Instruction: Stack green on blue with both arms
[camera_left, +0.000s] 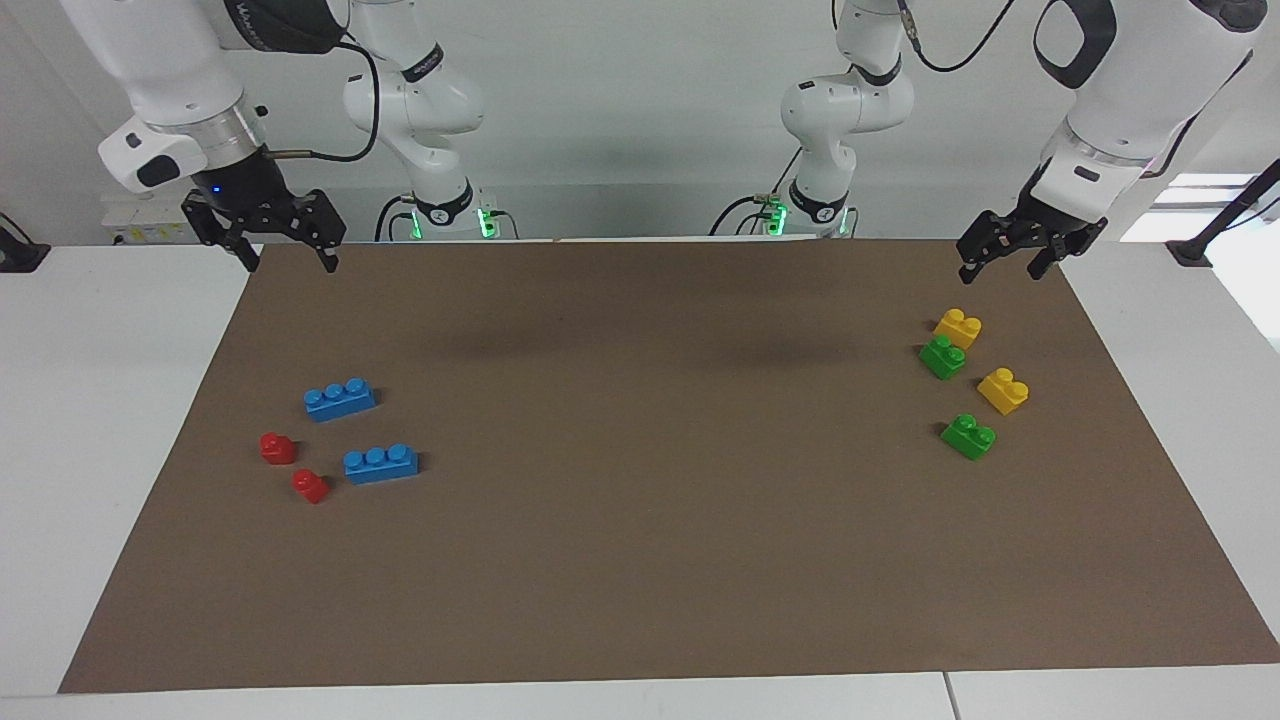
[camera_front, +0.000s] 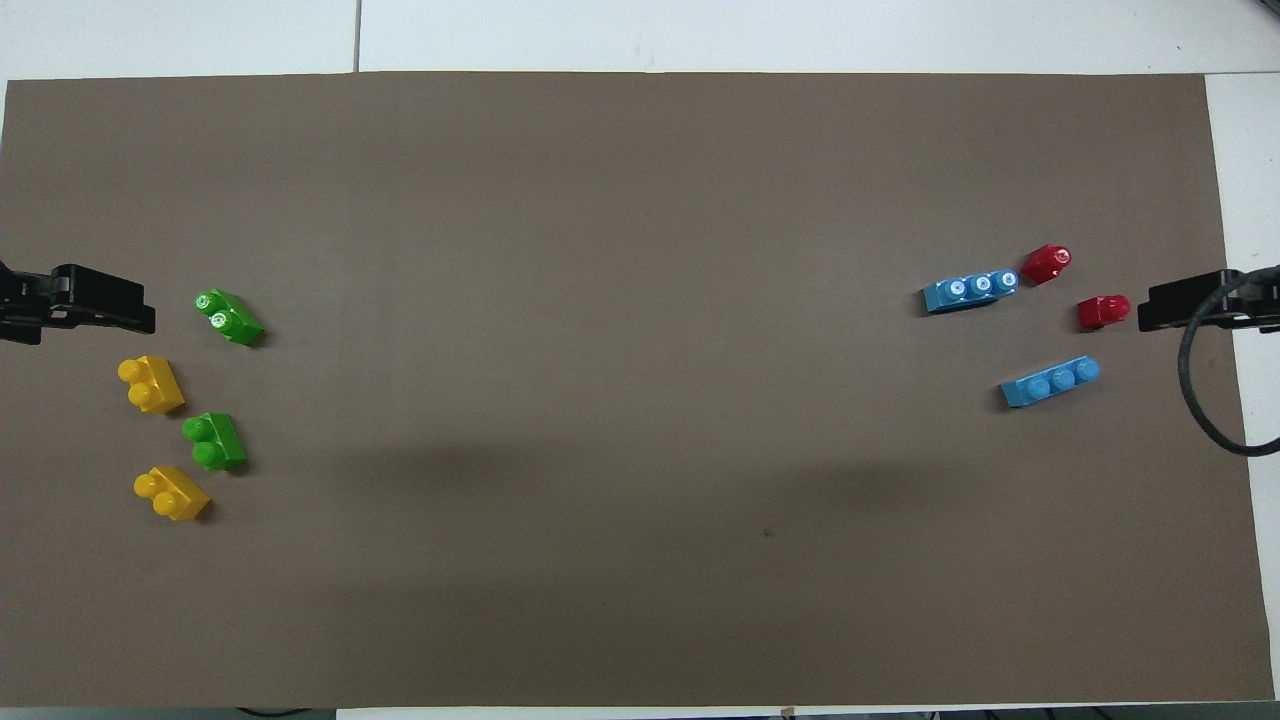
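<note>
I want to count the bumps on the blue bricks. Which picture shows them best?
The overhead view: the two long blue plastic three-stud bricks show their studs from the top. The facing view shows both slantwise, studs smaller.

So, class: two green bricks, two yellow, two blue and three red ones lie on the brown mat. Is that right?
Not quite: the overhead view shows only two red bricks. The two green bricks, two yellow and two blue are right.
</note>
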